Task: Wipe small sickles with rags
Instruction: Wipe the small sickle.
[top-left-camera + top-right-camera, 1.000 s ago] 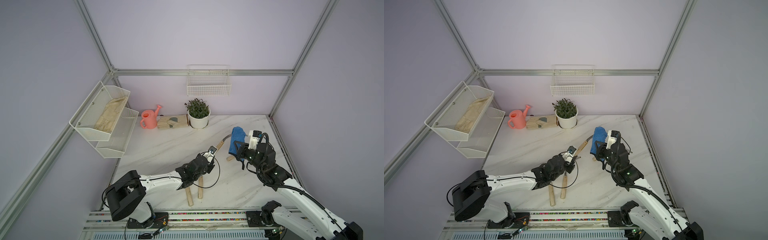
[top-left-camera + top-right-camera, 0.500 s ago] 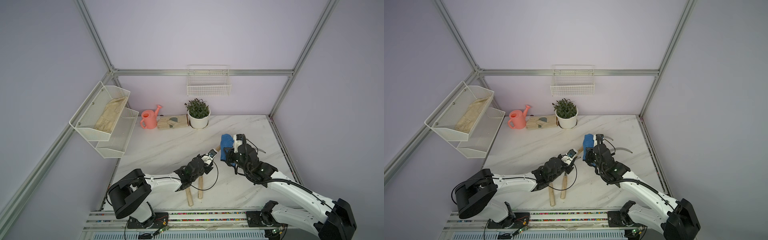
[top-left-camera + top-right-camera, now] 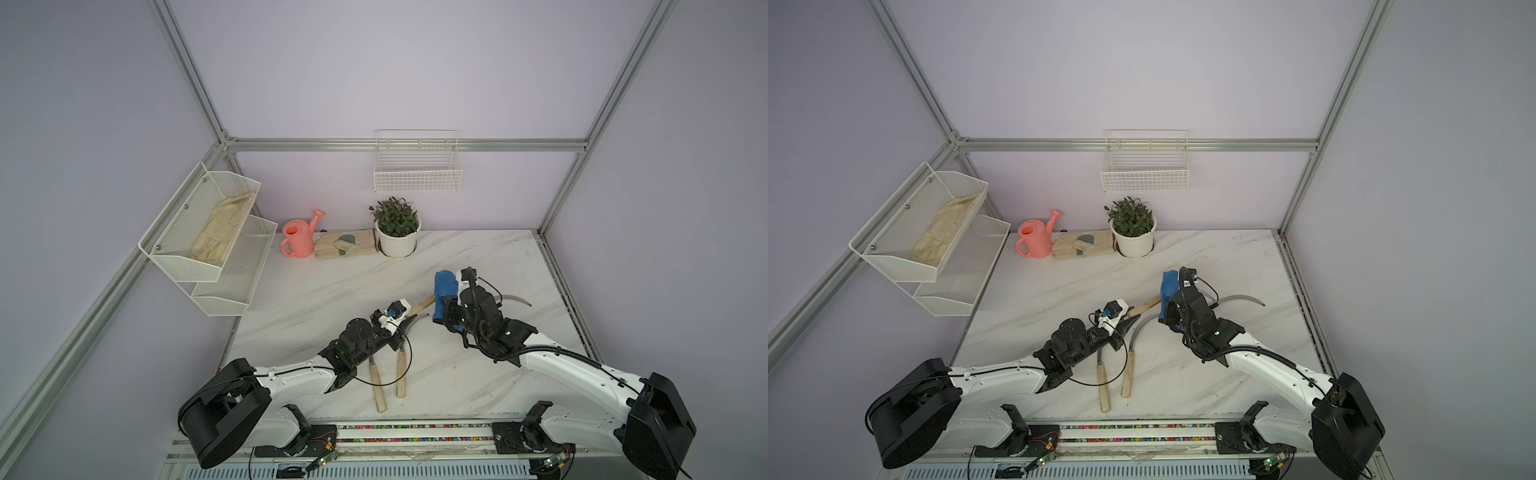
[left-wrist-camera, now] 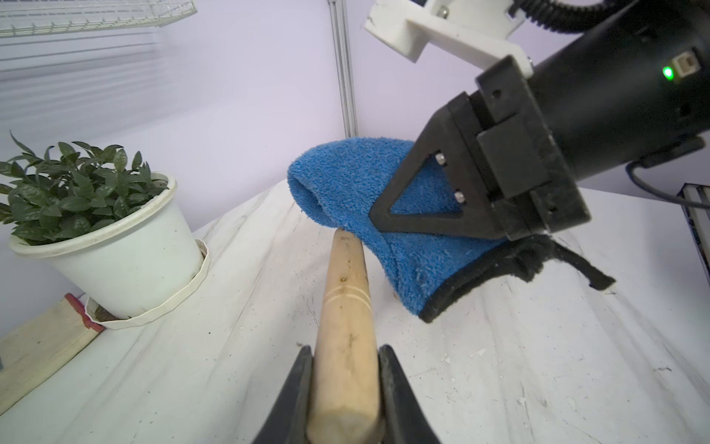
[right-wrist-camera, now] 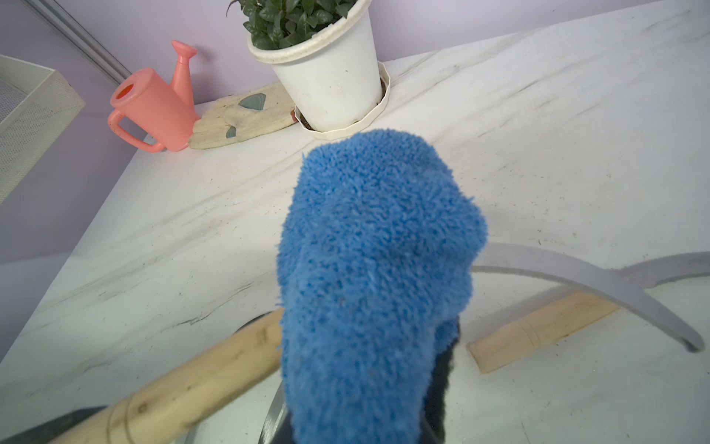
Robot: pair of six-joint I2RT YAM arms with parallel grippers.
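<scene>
My left gripper (image 4: 345,369) is shut on the pale wooden handle (image 4: 345,307) of a small sickle (image 3: 422,303), holding it well above the marble table (image 3: 478,374). My right gripper (image 3: 445,306) is shut on the blue fluffy rag (image 3: 445,286), which drapes over that sickle where the handle ends. The rag (image 5: 376,269) hides the right jaws in the right wrist view. A grey curved blade (image 3: 515,298) shows beyond the rag, and in the right wrist view it crosses another blade beside a second handle (image 5: 538,330). Two more sickles (image 3: 378,386) (image 3: 401,374) lie near the front edge.
At the back stand a potted plant (image 3: 397,239), a pink watering can (image 3: 297,241) and a beige glove (image 3: 345,245). A wire basket (image 3: 417,174) hangs on the back wall. Mesh shelves (image 3: 208,245) with another glove hang on the left wall.
My right gripper has carried the rag leftward along the held sickle, from the blade side toward the handle. The left gripper has kept its hold almost in place.
</scene>
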